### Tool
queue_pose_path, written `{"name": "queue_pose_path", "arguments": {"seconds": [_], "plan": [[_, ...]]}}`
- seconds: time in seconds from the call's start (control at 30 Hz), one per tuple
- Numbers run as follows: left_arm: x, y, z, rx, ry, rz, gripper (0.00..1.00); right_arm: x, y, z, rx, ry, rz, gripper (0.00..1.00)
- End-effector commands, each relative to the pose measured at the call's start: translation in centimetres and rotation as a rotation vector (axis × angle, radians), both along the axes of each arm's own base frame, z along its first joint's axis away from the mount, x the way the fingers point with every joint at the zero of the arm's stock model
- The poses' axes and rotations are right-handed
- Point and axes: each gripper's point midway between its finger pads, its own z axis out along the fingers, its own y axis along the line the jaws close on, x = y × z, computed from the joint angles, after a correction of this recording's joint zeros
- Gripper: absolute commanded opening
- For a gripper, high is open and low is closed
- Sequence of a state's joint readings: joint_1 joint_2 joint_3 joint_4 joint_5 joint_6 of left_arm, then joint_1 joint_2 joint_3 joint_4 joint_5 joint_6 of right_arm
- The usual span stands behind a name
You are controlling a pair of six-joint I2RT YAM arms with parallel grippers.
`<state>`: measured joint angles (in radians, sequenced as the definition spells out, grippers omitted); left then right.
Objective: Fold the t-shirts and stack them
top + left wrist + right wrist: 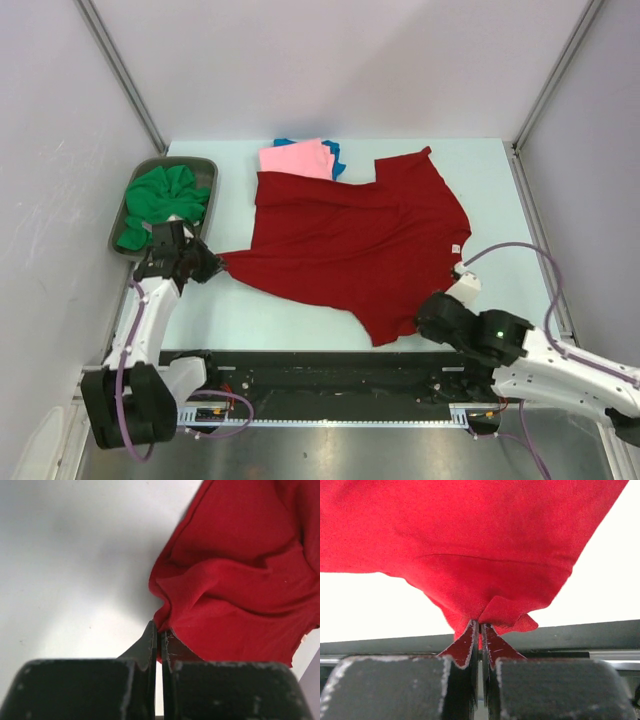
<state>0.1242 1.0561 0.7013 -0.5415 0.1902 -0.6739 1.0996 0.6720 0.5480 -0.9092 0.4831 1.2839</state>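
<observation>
A dark red t-shirt (350, 235) lies spread and rumpled across the middle of the table, a small white tag (455, 249) at its right edge. My left gripper (217, 264) is shut on the shirt's left corner (165, 625). My right gripper (420, 325) is shut on the shirt's near bottom corner (490, 612), close to the table's front edge. A folded pink t-shirt (296, 159) lies on a blue t-shirt (336, 155) at the back. A crumpled green t-shirt (160, 200) fills the tray at the left.
The grey metal tray (205, 168) stands at the table's left edge, just behind my left gripper. A black rail (330, 365) runs along the near edge under my right gripper. Grey walls close in the left, back and right sides.
</observation>
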Motion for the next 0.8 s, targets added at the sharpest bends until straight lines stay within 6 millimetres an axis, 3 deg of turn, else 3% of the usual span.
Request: {"name": "queue_pose_path", "arguments": {"seconds": [0.0,0.03,0.1,0.37,0.6,0.77], "plan": [[-1.2,-1.4,2.4,-0.004,-0.091,-0.076,0.0,2.1,-2.8,5.3,0.009,-0.17,-0.113,0.0],[-1.8,-1.7,2.4,-0.004,-0.08,-0.083,0.0,2.3,-3.0,6.3,0.021,-0.191,-0.126,0.0],[-2.5,-2.1,3.2,-0.006,-0.112,-0.092,0.0,1.9,-4.0,6.8,0.006,-0.191,-0.137,0.0],[-6.5,-3.6,3.1,-0.037,-0.126,-0.089,0.0,0.6,-6.7,9.1,0.085,-0.21,-0.17,0.0],[-9.2,-4.4,3.9,-0.054,-0.159,-0.091,0.0,0.9,-6.7,11.8,0.163,-0.272,-0.155,0.0],[-9.2,-4.6,3.5,-0.061,-0.163,-0.097,0.0,2.3,-5.8,13.6,0.165,-0.346,-0.158,0.0]]}}
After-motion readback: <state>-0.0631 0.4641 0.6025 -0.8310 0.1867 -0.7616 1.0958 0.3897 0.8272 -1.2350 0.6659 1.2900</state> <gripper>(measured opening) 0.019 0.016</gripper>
